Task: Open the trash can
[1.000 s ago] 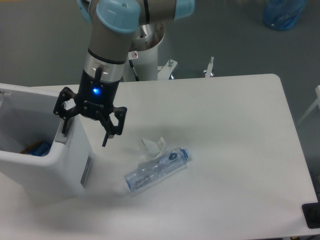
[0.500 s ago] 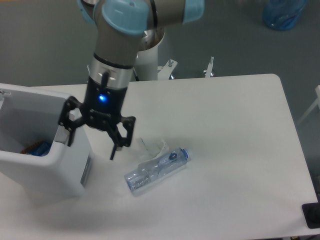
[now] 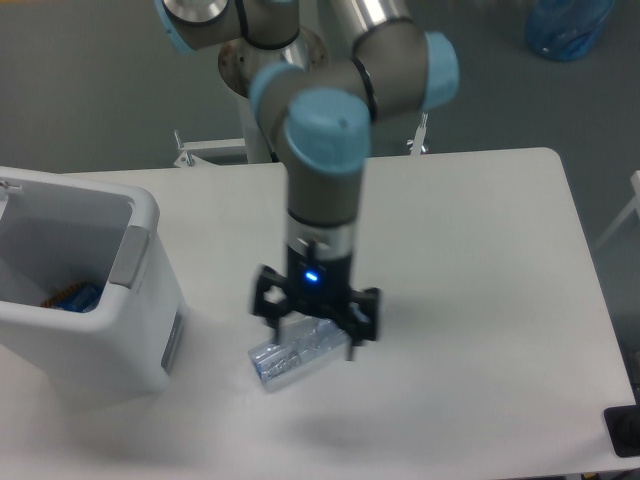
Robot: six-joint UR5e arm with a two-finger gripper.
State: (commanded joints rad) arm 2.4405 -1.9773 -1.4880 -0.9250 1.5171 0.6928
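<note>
Hovering over the crushed bottle [image 3: 297,350] mid-table, hand [image 3: 316,328] spread wide, gripping nothing. Trash can [image 3: 80,300] sits at the table's [image 3: 480,260] left edge, well apart, top open (blue item inside). Judgement: opening looks done; any further push belongs on the grey tab [image 3: 131,257], pressed squarely.

Gripper [image 3: 314,333] spread over bottle [image 3: 288,357] (crushed)

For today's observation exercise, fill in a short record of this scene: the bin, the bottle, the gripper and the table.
bin: white trash can at the table's left edge, top open, something blue inside
bottle: crushed clear bottle lying on the table, partly hidden under the gripper
gripper: gripper open, pointing down over the bottle, blue light on
table: white table
</note>
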